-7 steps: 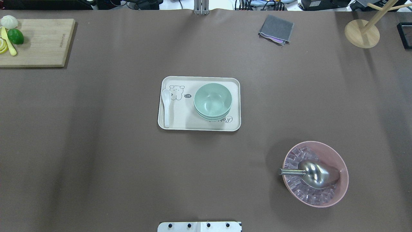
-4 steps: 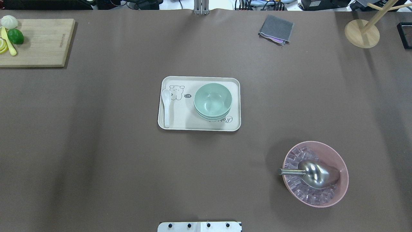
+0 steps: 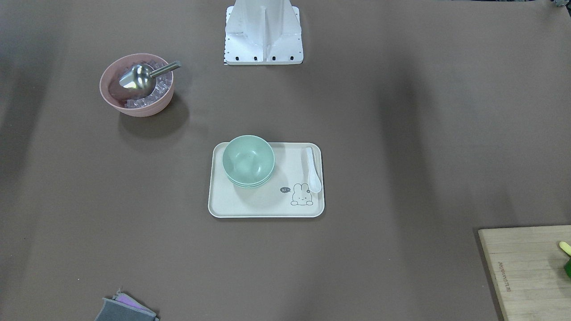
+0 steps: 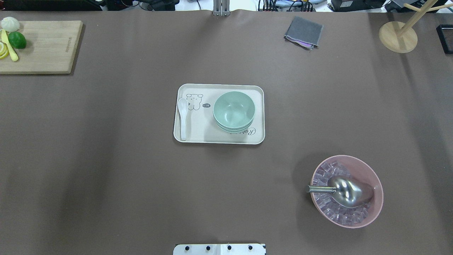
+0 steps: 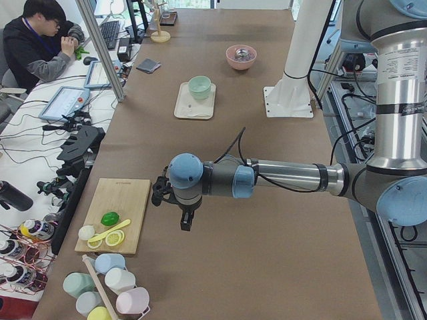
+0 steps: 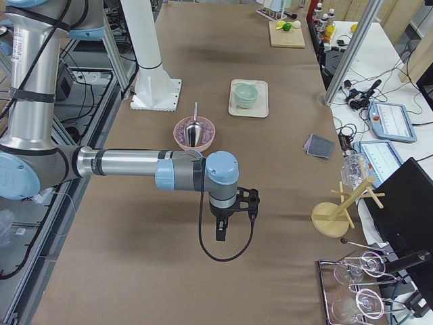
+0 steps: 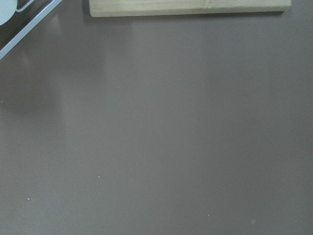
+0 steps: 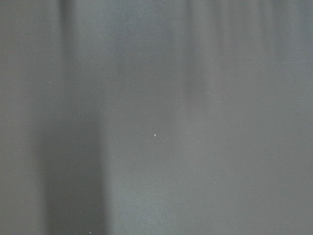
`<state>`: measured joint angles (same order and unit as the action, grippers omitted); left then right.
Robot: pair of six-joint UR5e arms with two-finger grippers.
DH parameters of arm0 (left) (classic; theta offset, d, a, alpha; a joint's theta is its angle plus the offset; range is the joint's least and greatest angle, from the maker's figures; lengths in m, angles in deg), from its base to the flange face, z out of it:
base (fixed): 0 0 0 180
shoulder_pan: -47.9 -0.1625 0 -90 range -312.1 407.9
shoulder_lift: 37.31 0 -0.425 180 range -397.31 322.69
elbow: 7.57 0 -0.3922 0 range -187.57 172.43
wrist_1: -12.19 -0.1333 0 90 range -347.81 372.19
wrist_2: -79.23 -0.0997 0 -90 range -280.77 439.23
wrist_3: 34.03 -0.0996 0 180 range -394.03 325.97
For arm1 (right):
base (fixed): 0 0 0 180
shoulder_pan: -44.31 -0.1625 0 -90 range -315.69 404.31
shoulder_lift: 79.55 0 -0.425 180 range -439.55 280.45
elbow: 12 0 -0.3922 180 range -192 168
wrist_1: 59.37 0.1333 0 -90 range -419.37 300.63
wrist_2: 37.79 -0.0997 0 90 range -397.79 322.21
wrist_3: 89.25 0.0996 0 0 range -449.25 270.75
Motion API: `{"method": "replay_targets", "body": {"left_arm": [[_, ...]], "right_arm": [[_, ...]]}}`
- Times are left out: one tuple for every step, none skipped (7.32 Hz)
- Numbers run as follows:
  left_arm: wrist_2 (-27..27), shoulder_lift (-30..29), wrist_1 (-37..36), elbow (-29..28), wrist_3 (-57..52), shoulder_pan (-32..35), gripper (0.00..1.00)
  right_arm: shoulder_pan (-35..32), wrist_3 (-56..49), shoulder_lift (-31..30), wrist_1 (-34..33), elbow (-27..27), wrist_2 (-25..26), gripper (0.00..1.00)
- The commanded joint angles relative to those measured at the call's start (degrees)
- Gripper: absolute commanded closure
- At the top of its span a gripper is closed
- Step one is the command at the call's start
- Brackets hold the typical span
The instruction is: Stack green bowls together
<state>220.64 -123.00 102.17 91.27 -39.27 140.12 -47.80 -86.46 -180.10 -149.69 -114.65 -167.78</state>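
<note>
The green bowls (image 4: pixel 234 110) sit nested in one stack on the right half of the cream tray (image 4: pixel 198 124), also seen in the front-facing view as green bowls (image 3: pixel 248 160) on the tray (image 3: pixel 267 205). Neither gripper shows in the overhead or front-facing views. The exterior left view has my left gripper (image 5: pixel 187 223) hanging above bare table beside the cutting board, far from the bowls. In the exterior right view my right gripper (image 6: pixel 221 233) hangs over bare table, nearer than the pink bowl. I cannot tell whether either is open or shut. The right wrist view shows only table surface; the left also shows the edge of the cutting board and a bit of the rack.
A white spoon (image 4: pixel 183 117) lies on the tray's left side. A pink bowl (image 4: pixel 370 170) with ice and a metal scoop stands front right. A cutting board (image 4: pixel 46 49) with a lime, a grey cloth (image 4: pixel 303 32) and a wooden stand (image 4: pixel 397 37) line the far edge. A person (image 5: pixel 40 47) sits beyond the table.
</note>
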Motion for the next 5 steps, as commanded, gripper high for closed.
{"method": "replay_targets", "body": {"left_arm": [[-0.2,-0.3,-1.0,3.1,0.8,0.0,0.01],[-0.2,0.6,0.0,3.1,0.0,0.1,0.01],[-0.3,0.8,0.0,3.0,0.0,0.1,0.01],[-0.7,0.8,0.0,2.9,0.0,0.1,0.01],[-0.6,0.9,0.1,2.5,0.1,0.1,0.01]], "right_arm": [[0.0,0.0,0.0,0.2,0.1,0.0,0.00],[0.1,0.0,0.0,0.1,0.2,0.1,0.00],[0.1,0.0,0.0,0.1,0.3,0.1,0.00],[0.1,0.0,0.0,0.2,0.3,0.1,0.00],[0.1,0.0,0.0,0.1,0.3,0.1,0.00]]}}
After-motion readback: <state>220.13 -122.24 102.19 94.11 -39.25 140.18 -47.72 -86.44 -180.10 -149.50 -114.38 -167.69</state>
